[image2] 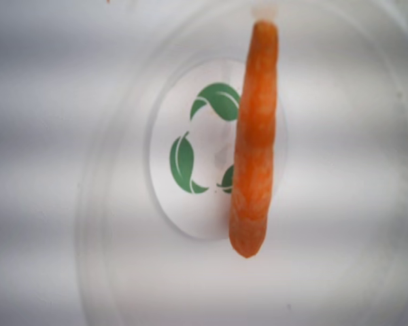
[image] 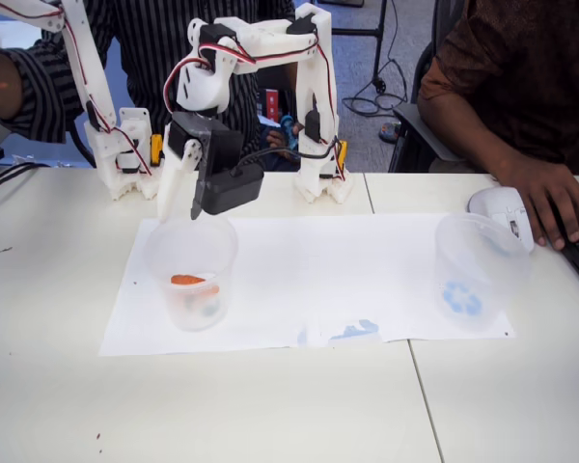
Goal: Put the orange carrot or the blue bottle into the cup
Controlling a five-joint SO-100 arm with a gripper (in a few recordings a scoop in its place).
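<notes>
The orange carrot (image: 187, 281) lies low inside the clear cup (image: 222, 260) on the left of the paper, free of the fingers. My gripper (image: 179, 214) hangs just above the cup's rim, white finger left, black finger right, slightly apart and open with nothing between them. In the wrist view I look straight down into the cup (image2: 109, 204); the carrot (image2: 253, 142) lies lengthwise across its base, partly over a green leaf symbol (image2: 190, 153). A small blue thing (image: 289, 129) shows behind the arm's base; I cannot tell if it is the blue bottle.
A second clear cup (image: 478, 265) with a blue recycling symbol stands at the paper's (image: 309, 260) right end. A person's hand (image: 550, 198) rests by a white mouse (image: 500, 206) at the right. Blue marks (image: 357, 331) sit on the paper's front edge.
</notes>
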